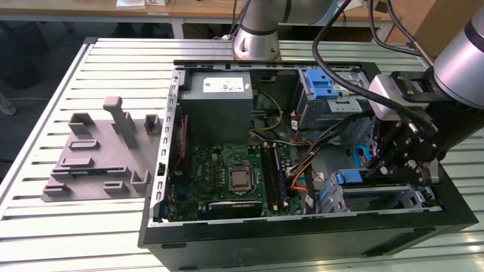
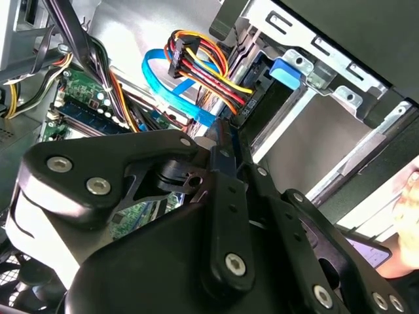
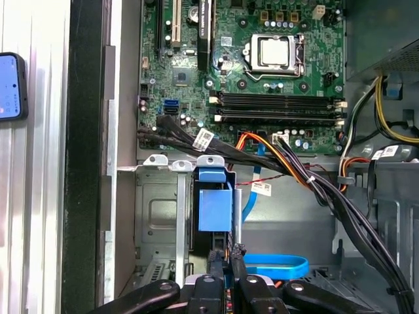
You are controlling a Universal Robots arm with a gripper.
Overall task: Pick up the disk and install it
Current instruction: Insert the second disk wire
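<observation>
An open computer case (image 1: 302, 241) lies on a slatted metal table (image 1: 45, 226), its green motherboard (image 1: 226, 175) exposed. A grey power supply (image 1: 219, 107) sits inside. A grey plastic holder (image 1: 98, 153) rests beside the case.

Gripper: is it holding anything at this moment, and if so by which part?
The gripper is closed on the disk, gripping the edge nearest it, with the disk standing on edge in the metal drive bay.

disk (image 3: 215, 210) | blue-bracketed | standing on edge | seated in case's drive bay (image 3: 157, 216)
</observation>
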